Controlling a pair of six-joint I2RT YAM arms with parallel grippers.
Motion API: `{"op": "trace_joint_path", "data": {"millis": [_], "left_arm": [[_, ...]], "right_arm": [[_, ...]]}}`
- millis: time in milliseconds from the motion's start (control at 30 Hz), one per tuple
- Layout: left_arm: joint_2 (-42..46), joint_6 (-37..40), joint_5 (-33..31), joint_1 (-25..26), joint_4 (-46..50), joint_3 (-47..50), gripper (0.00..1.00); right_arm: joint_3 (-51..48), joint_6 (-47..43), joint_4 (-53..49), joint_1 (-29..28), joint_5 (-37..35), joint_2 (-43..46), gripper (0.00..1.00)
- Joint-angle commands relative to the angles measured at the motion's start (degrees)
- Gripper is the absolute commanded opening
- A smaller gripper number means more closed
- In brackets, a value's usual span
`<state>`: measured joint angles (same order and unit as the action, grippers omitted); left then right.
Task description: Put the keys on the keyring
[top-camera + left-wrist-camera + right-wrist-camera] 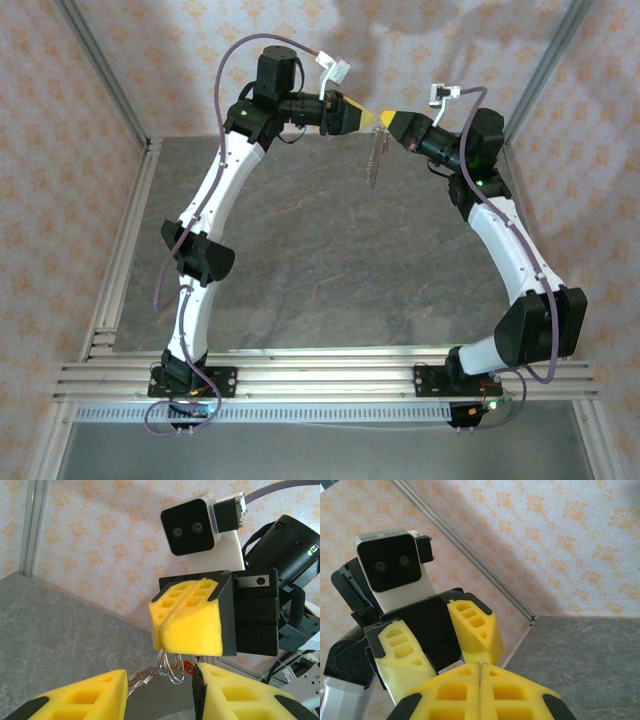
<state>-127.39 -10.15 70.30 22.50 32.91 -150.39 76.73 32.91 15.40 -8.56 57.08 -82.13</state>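
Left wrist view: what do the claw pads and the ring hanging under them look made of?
On the right claw, the pads: matte yellow foam or soft rubber, moulded with square pockets, on black, likely plastic, backing. The keyring: thin silvery metal wire, glossy, glinting along its loops. The key head beside it looks red plastic, mostly hidden.

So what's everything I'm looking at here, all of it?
Small red-headed key: one, red, just under the right hand.
Pale silver wire keyring: one, loops dangling below that hand.
Beaded silvery chain: one, hanging above the table's far part.
Grey stone-look table: one, under everything.
Cream walls with orange flowers: around the table.
Aluminium rails: silver, near edge.
Arms: two, white and black, left, right.
Hands: two, yellow pads; left hand open, right hand shut on the keyring.
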Motion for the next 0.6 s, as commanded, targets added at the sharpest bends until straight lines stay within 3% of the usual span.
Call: {"op": "trace_joint_path", "data": {"millis": [0, 567], "left_arm": [[-0.7, 1.0, 1.9, 0.4, 0.8, -0.9, 0.39], [-1.8, 0.3, 1.8, 2.2, -0.2, -1.0, 0.37]], "right_arm": [[2.2, -2.6, -0.3, 0.3, 1.4, 1.7, 0.00], [1.2, -2.5, 0.3, 0.4, 1.0, 1.7, 0.00]]}}
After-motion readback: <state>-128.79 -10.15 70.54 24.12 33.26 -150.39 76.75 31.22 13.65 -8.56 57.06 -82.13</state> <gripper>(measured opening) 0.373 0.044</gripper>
